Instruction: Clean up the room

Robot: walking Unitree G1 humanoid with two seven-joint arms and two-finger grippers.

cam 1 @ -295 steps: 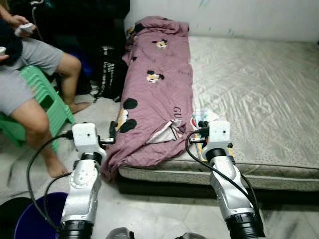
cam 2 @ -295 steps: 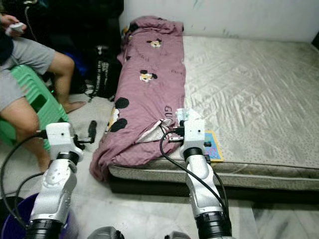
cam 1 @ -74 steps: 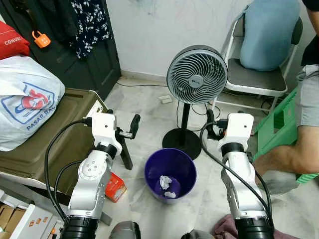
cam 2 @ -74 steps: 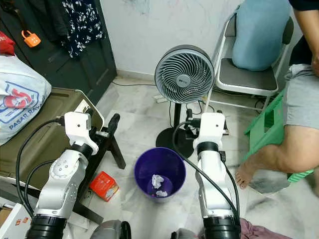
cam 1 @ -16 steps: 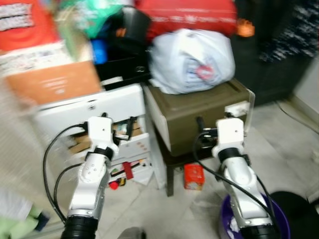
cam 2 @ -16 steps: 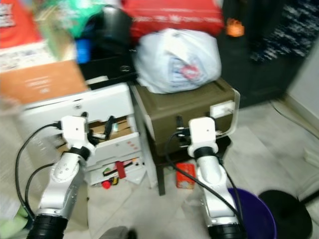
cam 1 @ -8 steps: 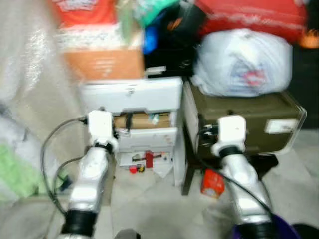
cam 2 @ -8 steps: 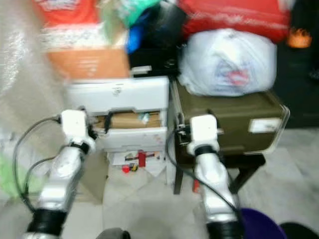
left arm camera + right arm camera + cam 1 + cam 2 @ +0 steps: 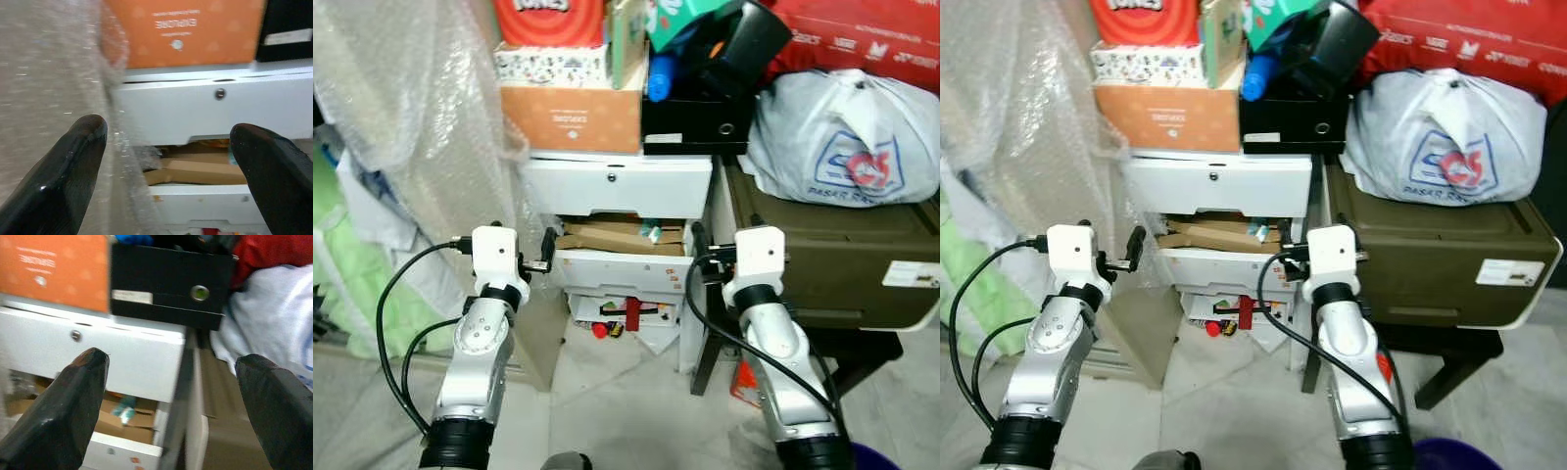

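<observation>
Left gripper (image 9: 546,257): released, fingers spread wide, holding nothing; raised at chest height, pointing at the white drawer unit (image 9: 619,186) straight ahead of it.

Right gripper (image 9: 696,251): released, fingers spread wide, empty; level with the left, aimed at the same unit where it meets the olive-brown case (image 9: 827,257) off to its outer side.

Items to clear, as you will likely find them:

- Loose cardboard pieces (image 9: 607,239): lying in the open drawer ahead of and between both grippers. Probably light, stiff, flat. Take one by a projecting edge; it may bend if pinched near a corner.
- Small red litter (image 9: 631,315): on the floor below the drawer, lower than both grippers, beside a small round red piece (image 9: 598,331). Too small to identify; judge it light and hard. Pinch across the narrow side.
- Red packet (image 9: 745,382): on the floor under the case, behind and below the right arm, partly hidden. Probably a thin carton, light and crushable; grip gently across its flat faces.
- White plastic bag (image 9: 847,147): on top of the case, above and outward of the right gripper. Soft, slippery, shifting contents; gather the neck, not the bulging side.
- Bubble wrap (image 9: 406,98): hanging outward of the left gripper. Very light, slick, floppy; bunch it before lifting.
- Orange box (image 9: 572,117): stacked atop the unit, above the left gripper. Weight unknown; others rest on it, so leave it.
</observation>
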